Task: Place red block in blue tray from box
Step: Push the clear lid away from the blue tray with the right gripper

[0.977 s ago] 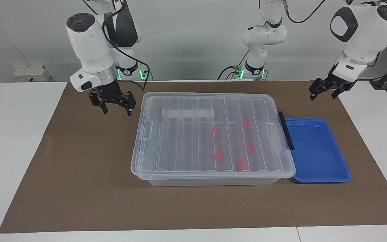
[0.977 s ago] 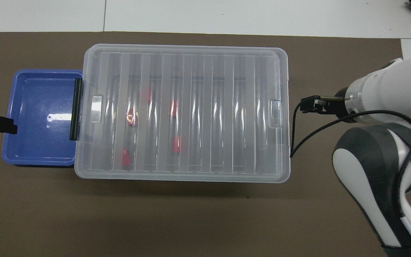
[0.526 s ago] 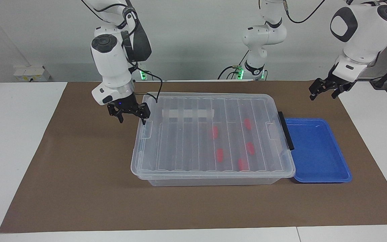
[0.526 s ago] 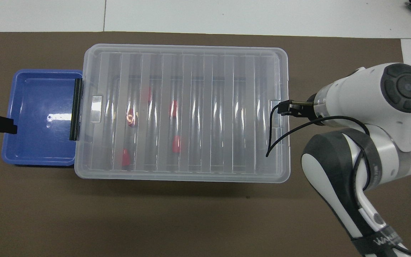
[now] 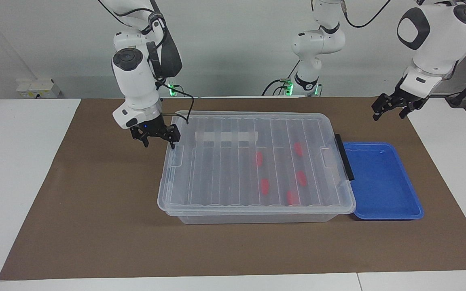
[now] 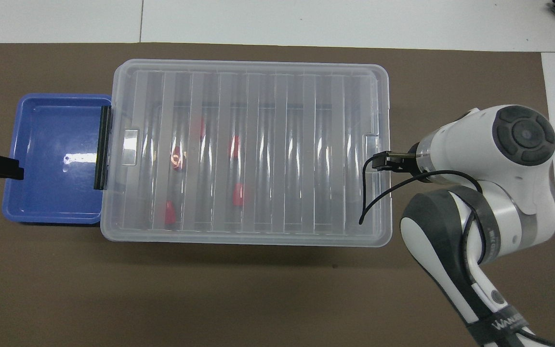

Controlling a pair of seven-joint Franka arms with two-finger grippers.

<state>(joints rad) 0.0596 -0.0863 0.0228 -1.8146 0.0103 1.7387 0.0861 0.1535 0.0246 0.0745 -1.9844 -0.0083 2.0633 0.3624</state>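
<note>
Box [image 5: 257,161] lid stays shut; right gripper [image 5: 157,139] has reached its end.

Box [image 5: 253,210] clear glossy plastic, ribbed translucent lid [image 5: 217,169]. Blue tray [image 5: 395,212] smooth shiny plastic w/ glare spots. 5 red blocks [image 5: 264,186] look plastic. Brown mat [image 5: 95,226] matt, paper-like. Table [image 5: 14,161] white, smooth.
</note>
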